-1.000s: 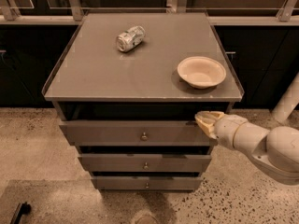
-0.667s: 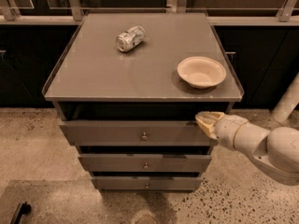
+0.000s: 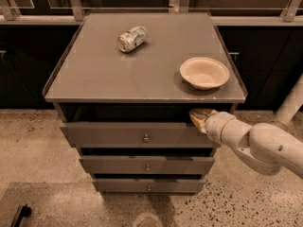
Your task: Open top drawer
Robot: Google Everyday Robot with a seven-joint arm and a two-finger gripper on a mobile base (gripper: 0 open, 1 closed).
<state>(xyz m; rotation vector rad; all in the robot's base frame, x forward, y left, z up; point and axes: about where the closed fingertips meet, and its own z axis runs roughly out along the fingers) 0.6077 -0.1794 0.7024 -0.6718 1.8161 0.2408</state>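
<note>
The top drawer [image 3: 118, 135] is the widest of three grey-brown drawers in a small cabinet, with a small round metal knob [image 3: 146, 138] at its centre. It stands pulled out a little, with a dark gap between its front and the cabinet top [image 3: 118, 70]. My gripper [image 3: 199, 117] is at the drawer's upper right corner, just under the top's front edge, touching or very near the drawer front's top edge. The white arm [image 3: 255, 143] comes in from the right.
On the cabinet top lie a crushed silver can [image 3: 131, 38] at the back and a beige bowl [image 3: 204, 73] at the front right. Two narrower drawers [image 3: 147, 165] sit below. Dark cabinets and a rail stand behind; speckled floor lies around.
</note>
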